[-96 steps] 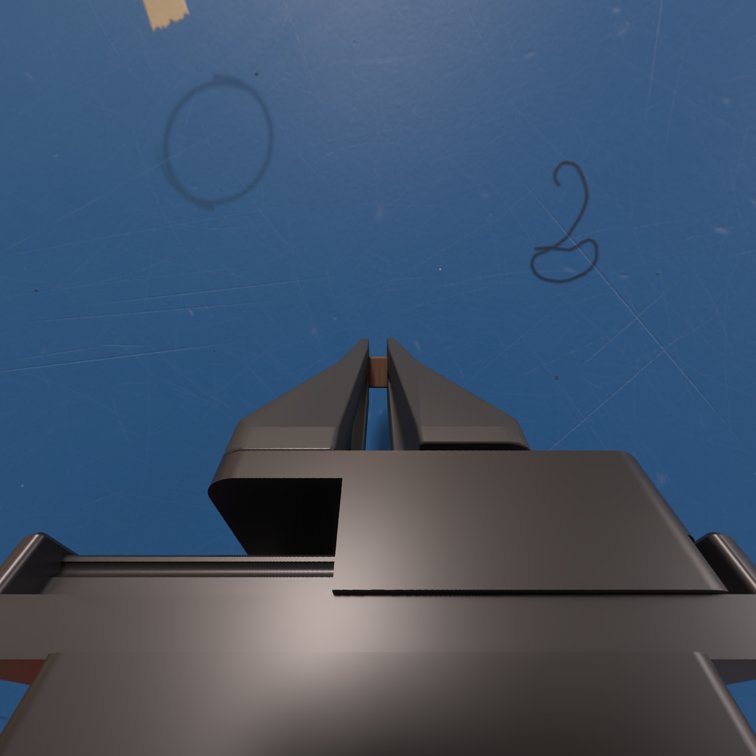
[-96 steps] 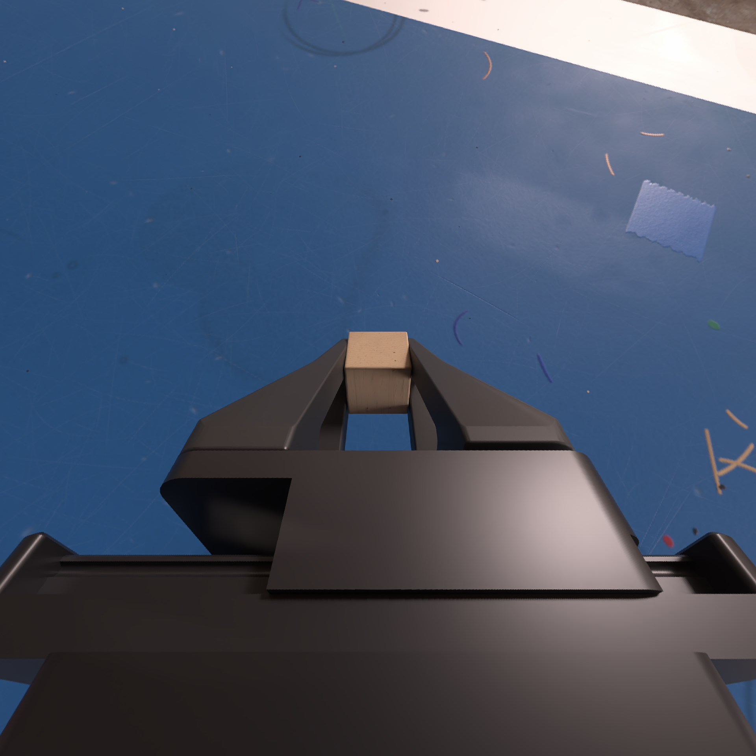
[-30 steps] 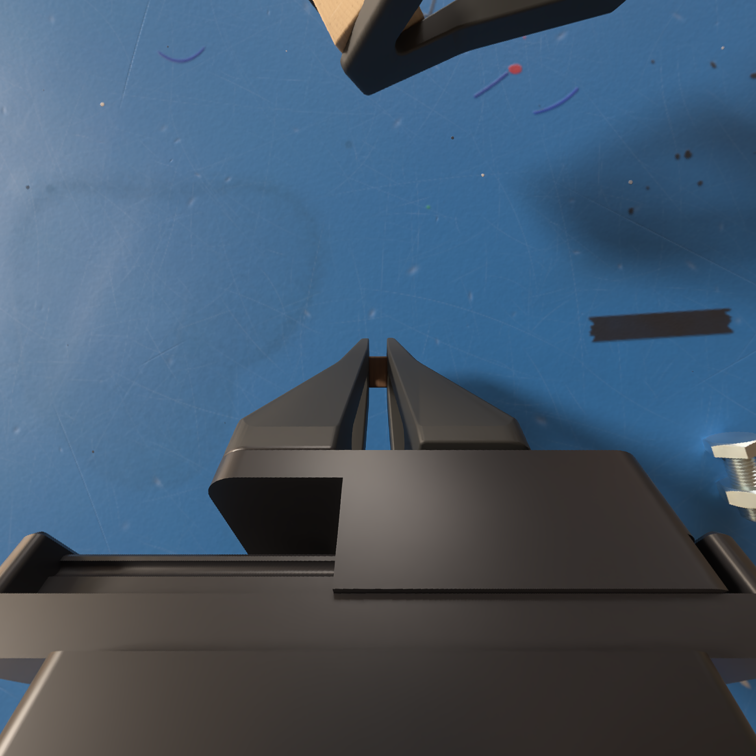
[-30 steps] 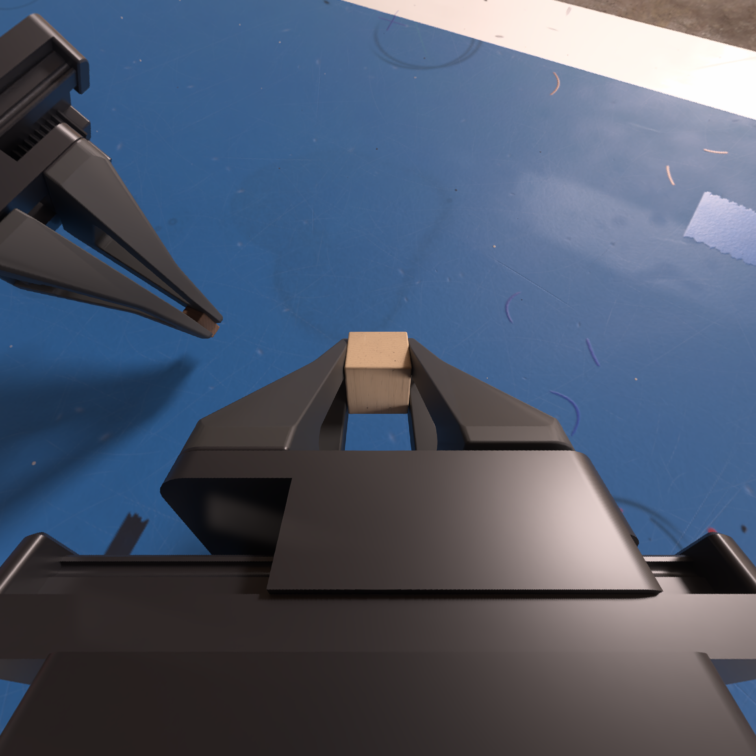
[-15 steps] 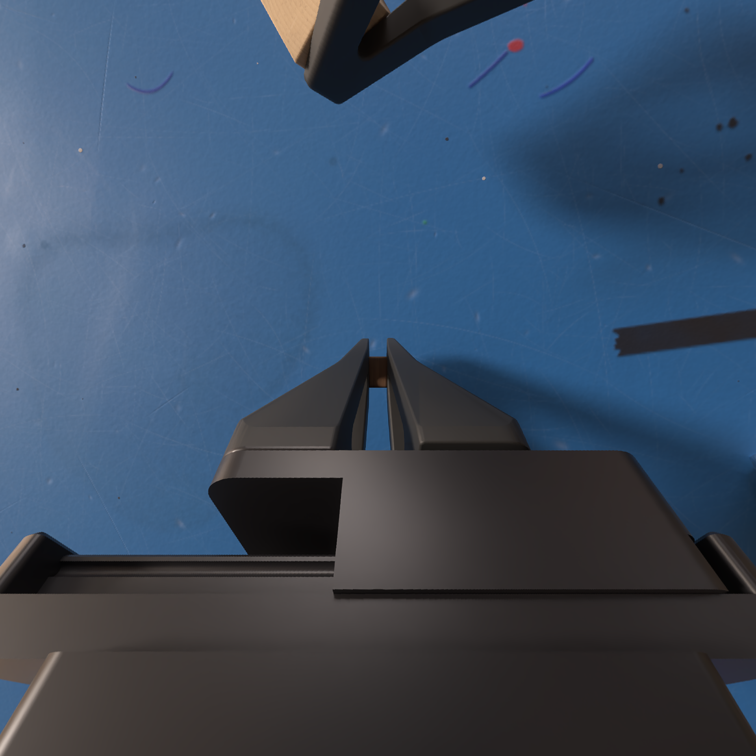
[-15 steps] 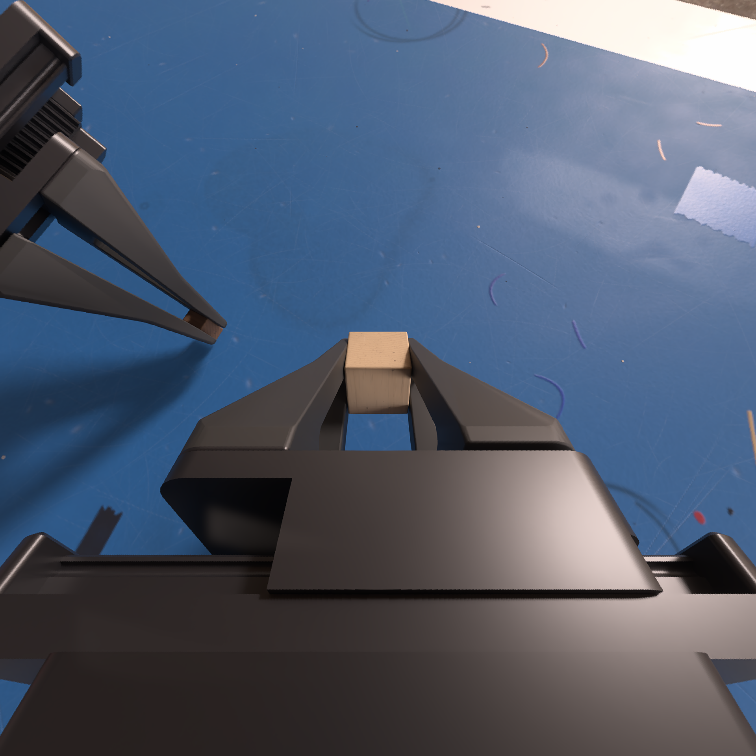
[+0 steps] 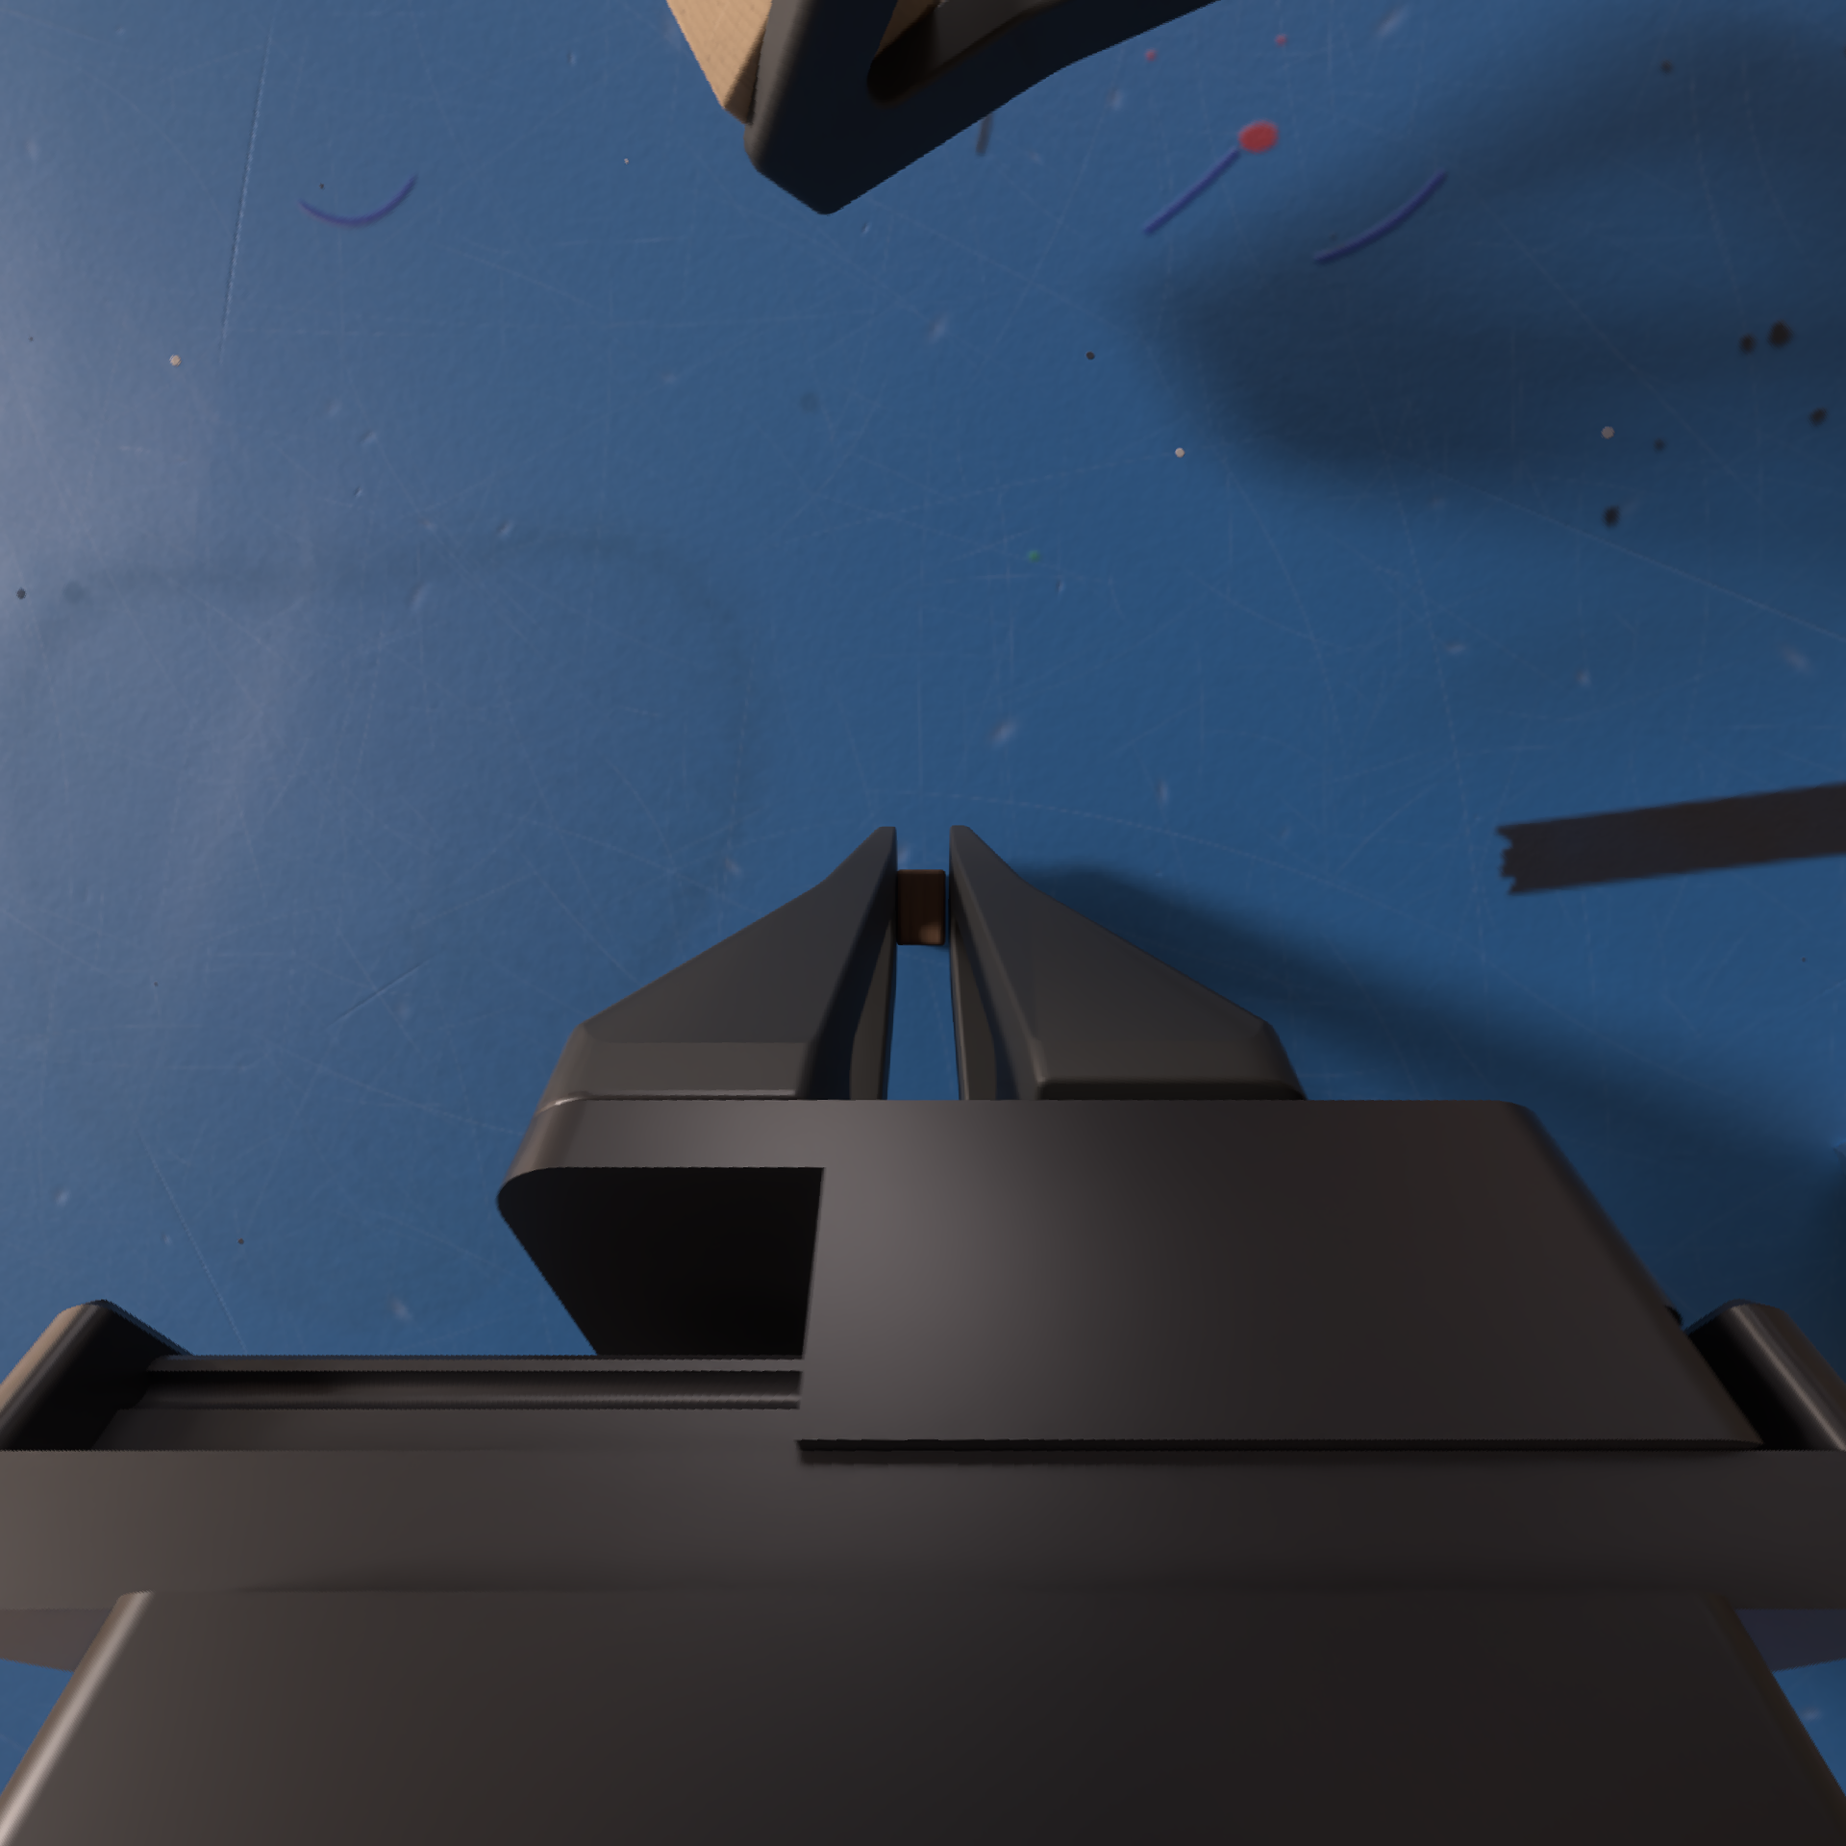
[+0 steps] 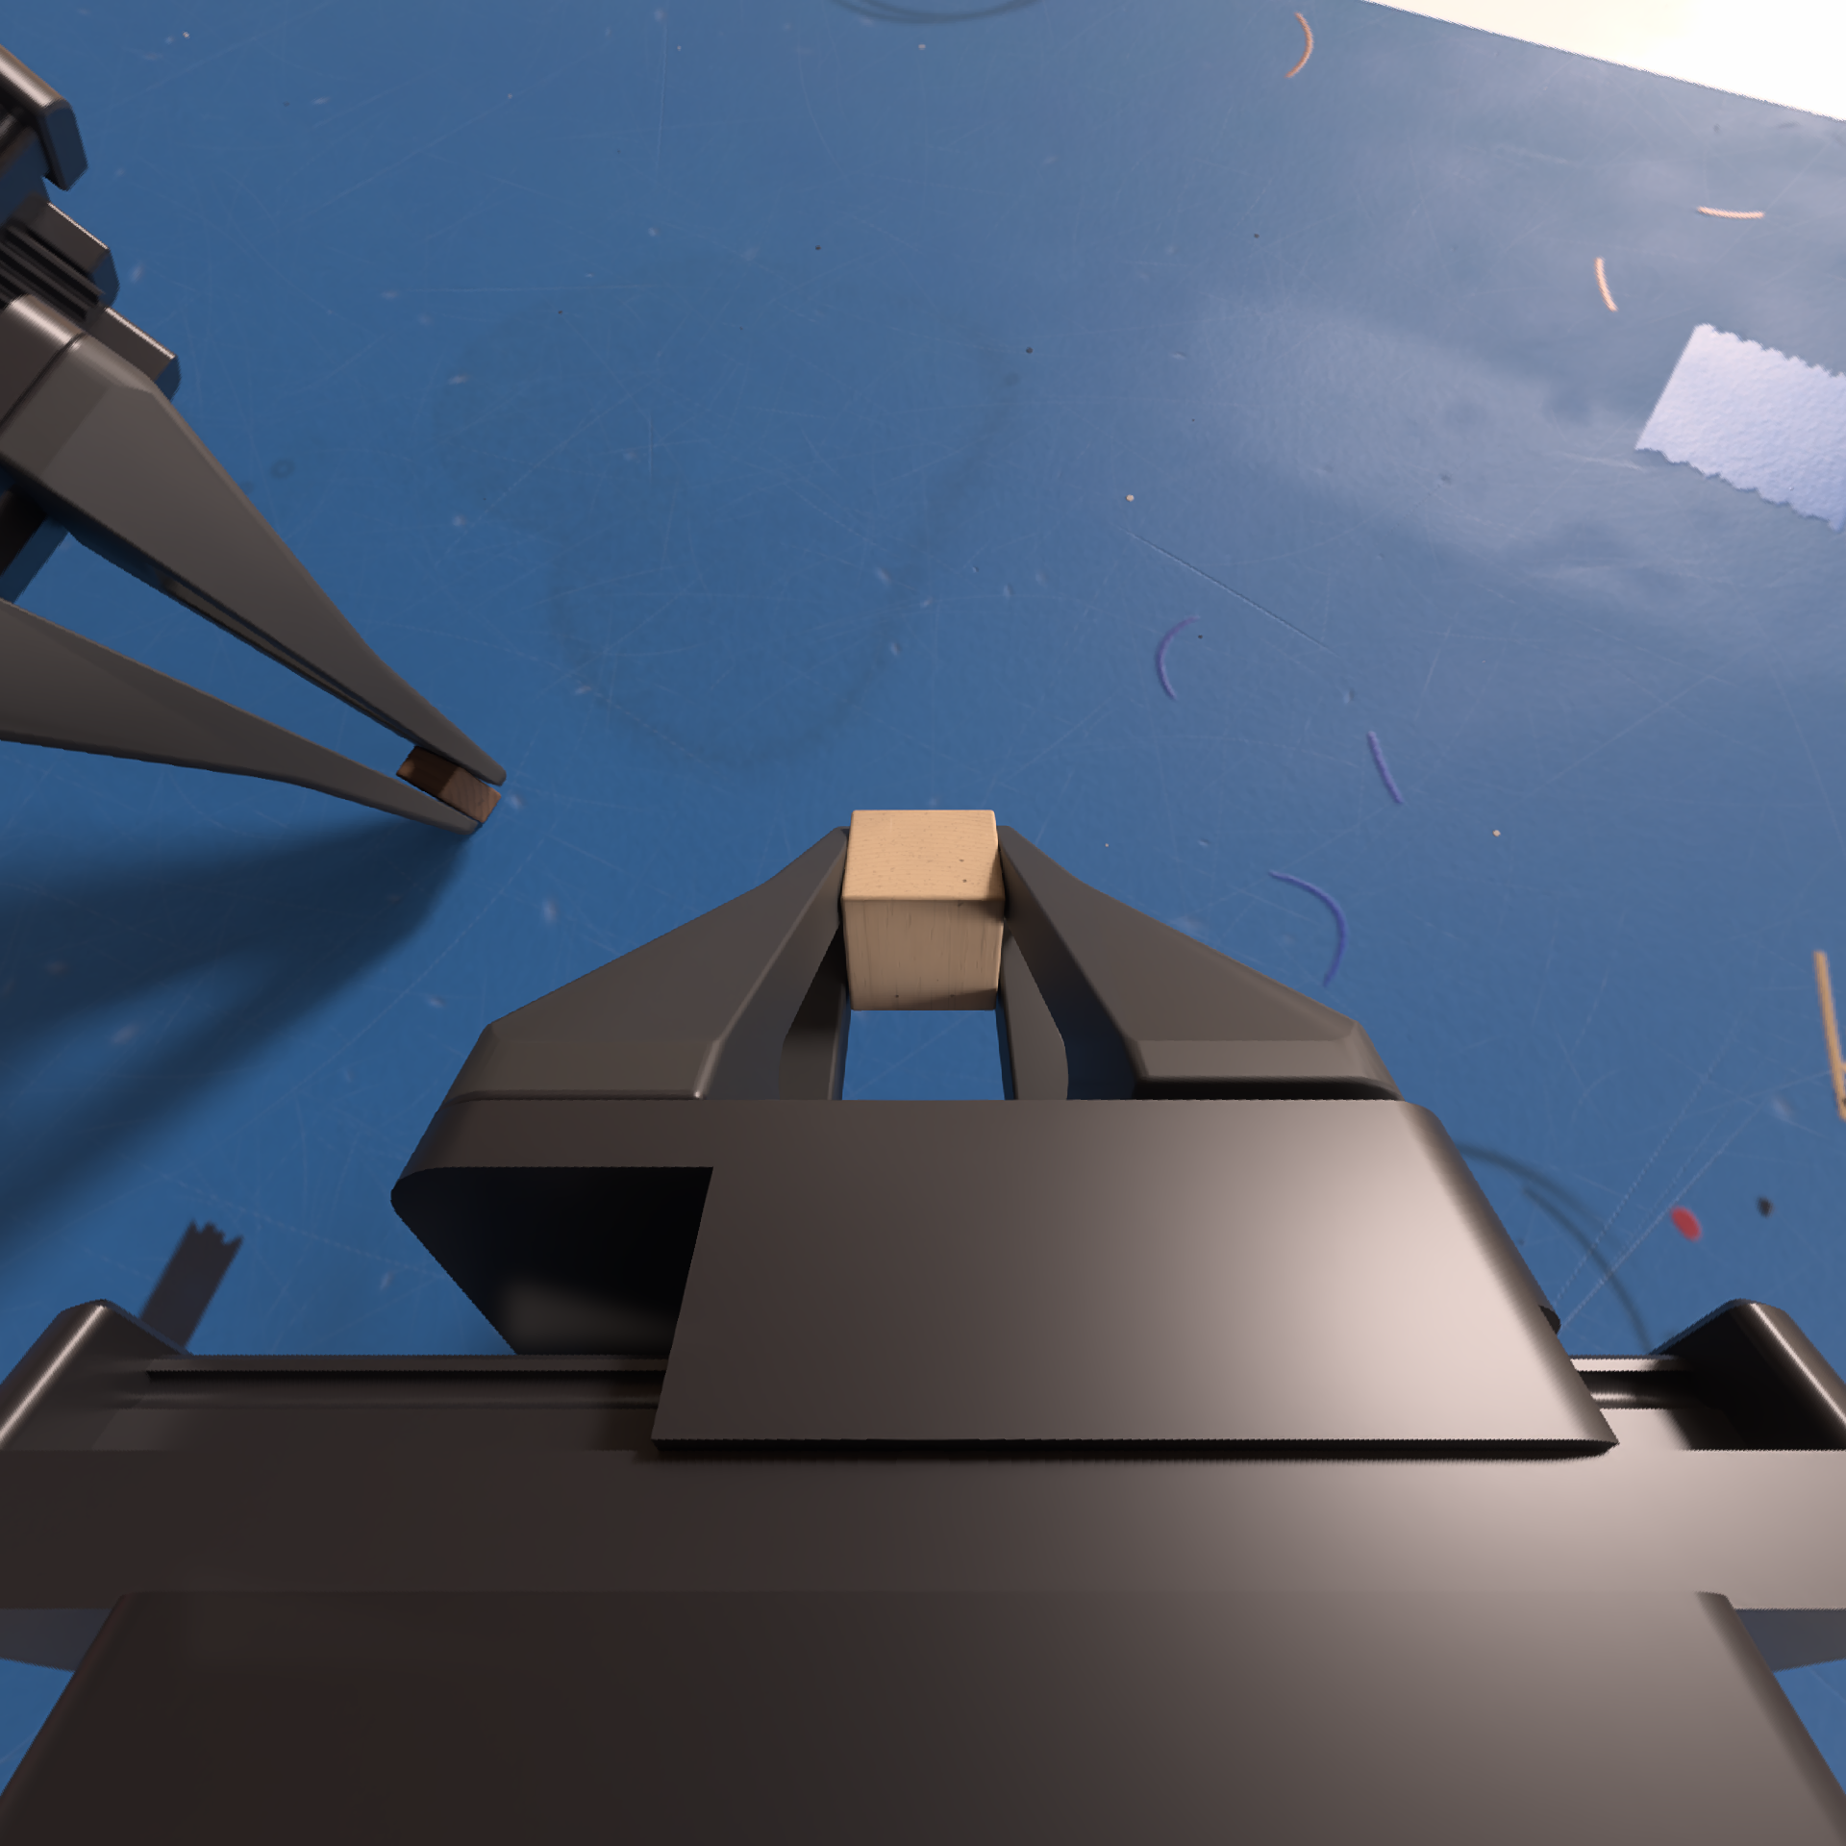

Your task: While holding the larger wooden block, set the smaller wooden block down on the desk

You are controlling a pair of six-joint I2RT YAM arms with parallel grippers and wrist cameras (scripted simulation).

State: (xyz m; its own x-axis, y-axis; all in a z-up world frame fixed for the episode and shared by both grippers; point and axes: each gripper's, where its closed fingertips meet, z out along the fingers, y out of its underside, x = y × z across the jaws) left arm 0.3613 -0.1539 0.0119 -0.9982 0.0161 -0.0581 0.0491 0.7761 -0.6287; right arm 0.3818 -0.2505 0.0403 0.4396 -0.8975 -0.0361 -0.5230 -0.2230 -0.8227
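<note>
My left gripper point(image 7: 922, 849) has just begun to open around the smaller wooden block point(image 7: 921, 907), a thin brown piece between the fingertips, down on the blue desk point(image 7: 499, 599). It also shows in the right wrist view point(image 8: 479, 794), with the small block point(image 8: 450, 784) at its tips on the desk. My right gripper point(image 8: 921, 849) is shut on the larger wooden block point(image 8: 921, 909), a pale cube held above the desk. That block's corner point(image 7: 719, 50) shows at the top of the left wrist view, beside a right finger point(image 7: 839, 110).
A black tape strip point(image 7: 1678, 834) lies on the desk to the right of my left gripper. A pale blue tape piece point(image 8: 1748, 435) lies far right. Pen marks and specks dot the desk. A white strip point(image 8: 1778, 40) borders the far edge.
My left gripper has come lower and closer to the desk with the small block; its shadow has closed in on its tips. My right gripper has shifted slightly, still holding the cube.
</note>
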